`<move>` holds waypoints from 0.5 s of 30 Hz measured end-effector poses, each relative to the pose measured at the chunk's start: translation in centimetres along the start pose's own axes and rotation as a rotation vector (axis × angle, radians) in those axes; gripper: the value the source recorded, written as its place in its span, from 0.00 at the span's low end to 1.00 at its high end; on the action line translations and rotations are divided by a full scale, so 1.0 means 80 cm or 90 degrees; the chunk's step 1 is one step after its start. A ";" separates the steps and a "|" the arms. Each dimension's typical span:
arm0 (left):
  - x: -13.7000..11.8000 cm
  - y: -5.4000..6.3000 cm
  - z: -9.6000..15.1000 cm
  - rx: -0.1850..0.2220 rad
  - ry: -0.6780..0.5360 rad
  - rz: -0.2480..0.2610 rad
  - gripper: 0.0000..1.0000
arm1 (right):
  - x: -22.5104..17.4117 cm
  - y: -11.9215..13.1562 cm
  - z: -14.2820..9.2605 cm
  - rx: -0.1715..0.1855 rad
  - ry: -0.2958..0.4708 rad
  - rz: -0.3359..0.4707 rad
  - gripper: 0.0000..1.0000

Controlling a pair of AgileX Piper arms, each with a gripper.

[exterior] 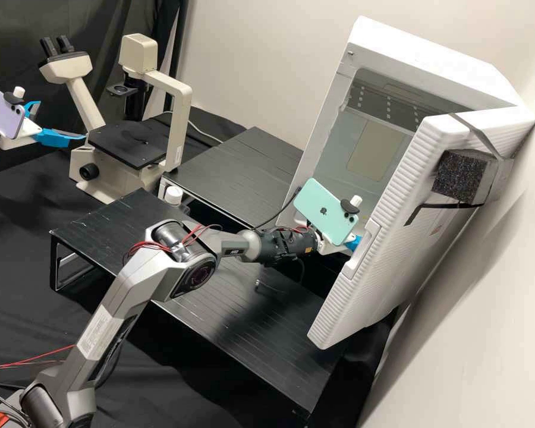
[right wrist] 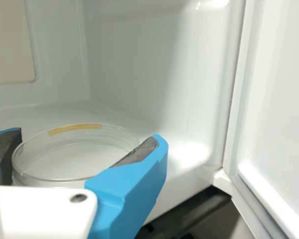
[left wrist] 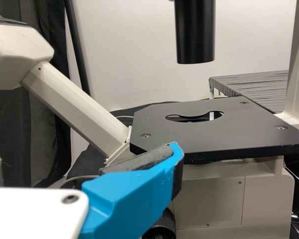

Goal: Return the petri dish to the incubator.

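In the high view my right gripper (exterior: 352, 244) is at the open front of the white incubator (exterior: 434, 59), partly hidden by its phone and the door. The right wrist view has the clear round petri dish (right wrist: 65, 157), with a strip of tan tape on its rim, held between both fingers of my right gripper (right wrist: 84, 144) inside the incubator (right wrist: 134, 59). Whether the dish touches the floor there, I cannot tell. At the high view's left edge my left gripper (exterior: 62, 120) stands open beside the microscope; in the left wrist view, one finger of my left gripper (left wrist: 139, 184) shows before the stage.
The microscope (exterior: 125, 142) stands at the back left, its black stage (left wrist: 204, 132) near my left finger. Black slatted racks (exterior: 244, 166) lie between microscope and incubator. The incubator door (exterior: 392, 226) is swung open beside the right arm.
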 end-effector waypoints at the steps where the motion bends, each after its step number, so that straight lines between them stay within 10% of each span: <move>1: 0.000 0.000 0.000 0.000 0.000 0.000 1.00 | 0.001 0.001 0.003 0.006 0.007 -0.005 0.00; 15: 0.000 0.000 0.000 0.000 0.000 0.000 1.00 | 0.028 0.019 0.028 0.136 0.093 -0.048 0.00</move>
